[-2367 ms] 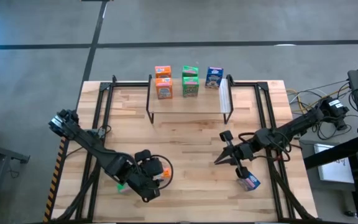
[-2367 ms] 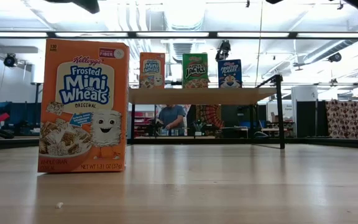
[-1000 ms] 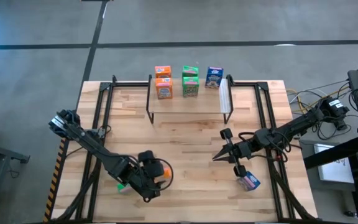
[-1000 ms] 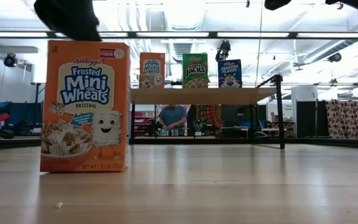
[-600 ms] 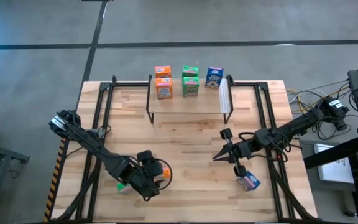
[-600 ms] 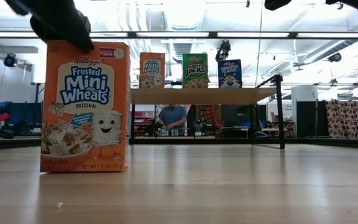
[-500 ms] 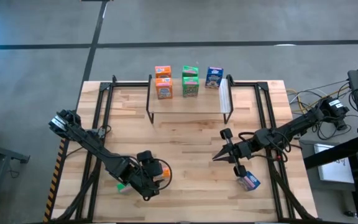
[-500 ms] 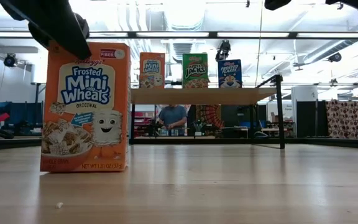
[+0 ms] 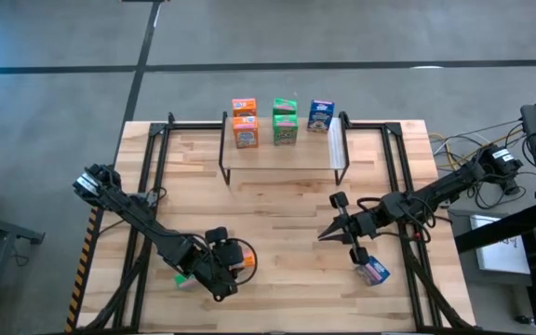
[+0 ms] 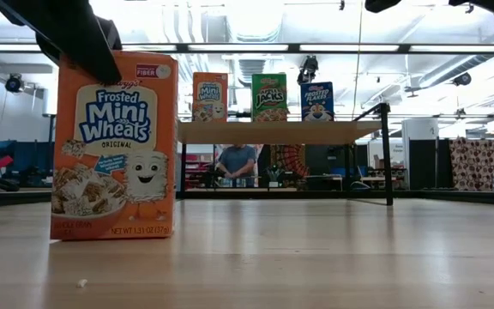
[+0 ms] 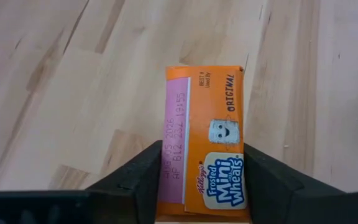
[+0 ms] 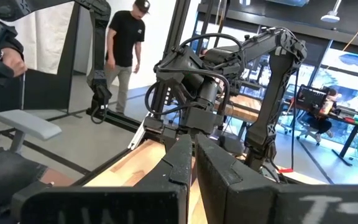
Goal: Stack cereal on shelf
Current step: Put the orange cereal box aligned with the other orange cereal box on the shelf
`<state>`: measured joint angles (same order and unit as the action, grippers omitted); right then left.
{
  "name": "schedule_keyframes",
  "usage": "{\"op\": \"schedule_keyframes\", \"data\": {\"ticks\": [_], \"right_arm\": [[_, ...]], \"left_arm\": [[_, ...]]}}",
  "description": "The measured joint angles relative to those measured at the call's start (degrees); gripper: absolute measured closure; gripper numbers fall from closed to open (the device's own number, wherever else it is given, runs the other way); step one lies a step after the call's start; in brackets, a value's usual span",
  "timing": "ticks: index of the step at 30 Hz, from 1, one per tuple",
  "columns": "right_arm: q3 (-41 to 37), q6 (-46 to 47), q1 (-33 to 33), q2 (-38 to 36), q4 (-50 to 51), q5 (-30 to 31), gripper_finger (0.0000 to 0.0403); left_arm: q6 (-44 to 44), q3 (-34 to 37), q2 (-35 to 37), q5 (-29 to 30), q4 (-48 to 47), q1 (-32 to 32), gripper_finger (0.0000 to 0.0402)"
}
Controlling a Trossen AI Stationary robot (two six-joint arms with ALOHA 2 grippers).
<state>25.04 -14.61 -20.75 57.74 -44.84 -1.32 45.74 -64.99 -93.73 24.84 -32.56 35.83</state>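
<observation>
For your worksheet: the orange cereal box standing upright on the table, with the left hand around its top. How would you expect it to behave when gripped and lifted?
The orange cereal box looks like thin card, so probably light and easily dented. The left hand pinches its broad faces, which may bow inward. Standing tall on a small base, it likely tips if nudged.

Small cardboard cereal boxes [image 9: 283, 121] stand in a row on the plank-topped rack [image 9: 282, 154] at the table's [image 9: 277, 200] far edge.
</observation>
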Motion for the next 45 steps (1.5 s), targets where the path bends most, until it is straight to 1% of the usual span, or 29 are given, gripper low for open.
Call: {"op": "schedule_keyframes", "data": {"ticks": [4, 8, 11, 16, 20, 23, 27, 31, 33, 36, 38, 42, 43, 45], "right_arm": [[0.0, -0.3, 0.0, 0.0, 0.0, 0.0, 0.039], [0.0, -0.4, 0.0, 0.0, 0.0, 0.0, 0.039], [0.0, -0.4, 0.0, 0.0, 0.0, 0.0, 0.039], [0.0, -0.4, 0.0, 0.0, 0.0, 0.0, 0.039], [0.1, -1.0, 0.1, 0.0, -0.5, 0.0, 0.039], [0.8, -1.2, 0.1, 0.0, -0.4, 0.0, 0.039], [1.3, -1.0, 0.0, 0.0, -0.4, 0.0, 0.039], [1.3, -1.0, 0.1, 0.0, -0.3, 0.0, 0.039], [1.3, -1.1, 0.1, 0.1, -0.3, 0.0, 0.039], [1.3, -1.4, 0.2, 0.1, -0.3, 0.0, 0.039], [1.3, -1.9, 0.4, 0.1, -0.3, 0.0, 0.039], [1.3, -1.9, 1.6, 0.1, -0.4, 0.4, 0.039], [1.3, -1.9, 2.0, 0.1, -0.4, 0.5, 0.039], [1.5, -2.0, 2.5, 0.1, 0.0, 0.5, 0.039]], "left_arm": [[0.3, 0.0, 0.0, -0.1, 0.3, 0.1, 0.0238], [-2.8, -1.0, 0.0, -0.1, 0.1, 0.1, 0.0239], [-8.2, -3.8, 0.0, -0.1, -0.2, 0.1, 0.0239], [-19.5, -9.6, 0.1, 0.1, -4.8, -0.7, 0.0239], [-29.4, -14.5, 0.1, 0.2, -11.5, -2.9, 0.0239], [-37.3, -18.2, 0.2, 0.2, -16.4, -5.8, 0.0239], [-48.4, -21.9, 1.8, 0.1, -20.4, -11.1, 0.0239], [-57.6, -23.2, 5.3, 0.1, -21.7, -18.1, 0.0239], [-60.8, -23.2, 7.6, -0.5, -21.6, -22.1, 0.0239], [-63.9, -23.1, 11.0, -3.4, -21.5, -29.1, 0.0239], [-64.5, -23.1, 12.4, -7.4, -21.4, -34.5, 0.0239], [-64.4, -23.0, 13.0, -21.1, -21.2, -44.9, 0.0239], [-64.1, -23.0, 13.0, -23.6, -21.3, -47.0, 0.0239], [-63.7, -23.0, 12.6, -25.7, -21.3, -50.3, 0.0239]]}}
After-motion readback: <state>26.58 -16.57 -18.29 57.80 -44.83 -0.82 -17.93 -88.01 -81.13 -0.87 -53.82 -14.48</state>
